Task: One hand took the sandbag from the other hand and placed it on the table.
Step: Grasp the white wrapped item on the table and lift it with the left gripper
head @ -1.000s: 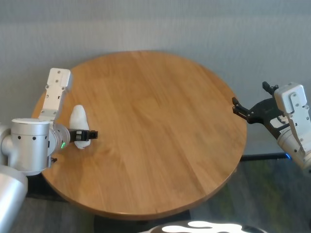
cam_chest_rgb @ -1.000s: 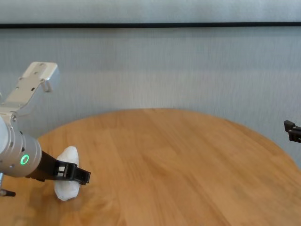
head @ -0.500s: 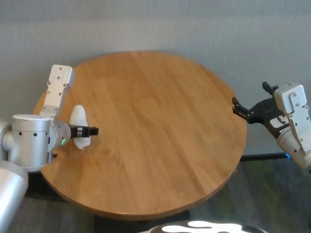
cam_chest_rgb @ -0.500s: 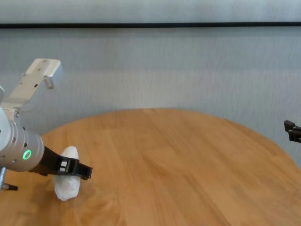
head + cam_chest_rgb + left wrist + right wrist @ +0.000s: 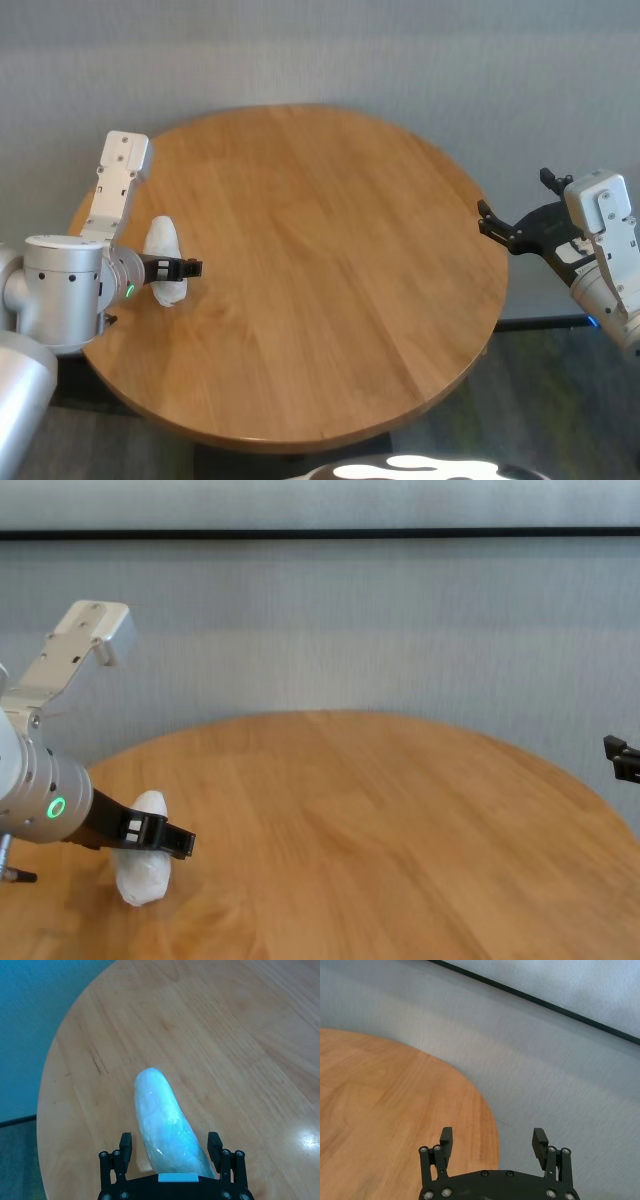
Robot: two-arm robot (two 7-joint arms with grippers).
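Left gripper (image 5: pixel 186 267) straddles sandbag (image 5: pixel 162 262) on tabletop (image 5: pixel 330 270), jaws open; closing off-centre risks slip; right gripper (image 5: pixel 512 228) open, parked.

Left tool (image 5: pixel 183 268) around sandbag (image 5: pixel 163 262) on table (image 5: pixel 330 250)

L gripper (image 5: pixel 170 1147) spread wide; R gripper (image 5: pixel 492 1141) parked, spread.

Head view: high, angled down, whole table (image 5: pixel 320 290) in frame. Chest view: low, near-level across table (image 5: pixel 380 830) toward wall. Wrist views: close behind each gripper. All share the tabletop.
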